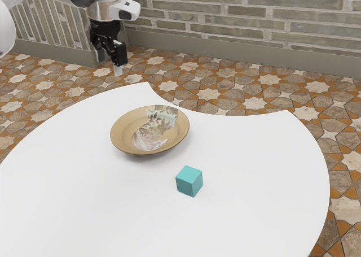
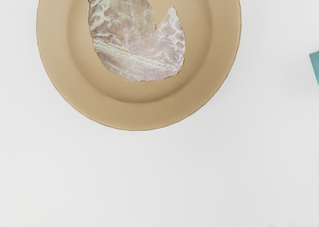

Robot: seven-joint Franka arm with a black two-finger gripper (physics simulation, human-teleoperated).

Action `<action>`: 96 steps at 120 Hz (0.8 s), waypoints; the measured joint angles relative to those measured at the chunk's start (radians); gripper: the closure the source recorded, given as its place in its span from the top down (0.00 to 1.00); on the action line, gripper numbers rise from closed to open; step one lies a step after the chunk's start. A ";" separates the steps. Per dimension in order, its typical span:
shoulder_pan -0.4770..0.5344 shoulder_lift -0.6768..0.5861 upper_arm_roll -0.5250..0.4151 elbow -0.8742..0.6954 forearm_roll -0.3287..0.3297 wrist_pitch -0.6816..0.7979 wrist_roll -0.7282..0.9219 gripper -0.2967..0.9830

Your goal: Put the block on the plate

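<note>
On the near part of the table [image 1: 90, 206], saw the block [image 1: 189, 181], with the plate [image 1: 118, 134] beyond and, farther off, the gripper [image 1: 110, 65], fingers [image 1: 119, 55] spread around nothing. Judged reaching to be the step in hand; needed next to clear the plate's rim, then descend astride the block, with open room around it and the table's edges well apart.

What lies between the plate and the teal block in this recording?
Only bare white tabletop lies between the plate and the teal block; both the exterior view and the wrist view show it.
</note>
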 joint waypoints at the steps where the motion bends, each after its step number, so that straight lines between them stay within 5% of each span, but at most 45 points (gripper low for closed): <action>1: 0.000 0.000 0.000 0.000 0.000 0.000 0.001 0.77; 49: -0.087 0.151 -0.006 -0.017 -0.006 0.080 0.042 0.77; 96: -0.119 0.202 -0.051 -0.207 -0.223 0.246 0.061 0.77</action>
